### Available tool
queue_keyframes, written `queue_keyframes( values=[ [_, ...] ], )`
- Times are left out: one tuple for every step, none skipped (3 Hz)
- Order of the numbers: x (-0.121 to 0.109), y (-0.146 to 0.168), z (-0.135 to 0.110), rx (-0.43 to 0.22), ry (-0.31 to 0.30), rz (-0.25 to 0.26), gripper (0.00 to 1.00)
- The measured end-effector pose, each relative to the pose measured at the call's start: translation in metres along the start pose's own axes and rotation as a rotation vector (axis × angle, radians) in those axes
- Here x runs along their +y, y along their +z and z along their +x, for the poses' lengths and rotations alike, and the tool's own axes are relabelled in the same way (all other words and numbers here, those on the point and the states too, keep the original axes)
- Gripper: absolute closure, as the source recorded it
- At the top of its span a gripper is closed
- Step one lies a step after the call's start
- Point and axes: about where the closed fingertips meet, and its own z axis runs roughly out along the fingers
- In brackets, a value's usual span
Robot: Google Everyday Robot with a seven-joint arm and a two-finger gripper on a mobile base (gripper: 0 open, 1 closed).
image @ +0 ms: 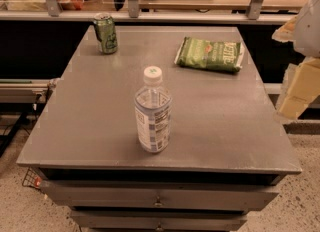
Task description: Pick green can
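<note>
Your target, the green can (105, 33), stands upright well beyond the water bottle (153, 110) and to its left, near the far left corner of the grey cabinet top (220, 121). The gripper (299, 83) sits off to the right of the bottle, past the cabinet's edge, and it is fully open.

A low sweep from there toward the can would likely pass close behind the bottle, which is tall and could topple if clipped. The can is also near the back edge, so a nudge instead of a clean grasp might push it off. Don't take the green chip bag (210, 54) (lying flat, beyond the bottle to its right) for the target.

The bottle is capped, its fill level hard to judge. The drawers (160, 196) below it are closed, contents hidden
</note>
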Motion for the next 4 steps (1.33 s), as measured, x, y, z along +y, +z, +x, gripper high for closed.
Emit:
queue_keyframes(
  values=[
    [0.000,0.000,0.000,0.000,0.000,0.000,0.00],
    [-0.019,0.008,-0.007,-0.047,-0.019,0.003,0.00],
    [-0.069,0.035,-0.028,-0.171,-0.052,-0.008,0.00],
    [-0.105,0.063,-0.060,-0.281,-0.066,-0.029,0.00]
  ],
)
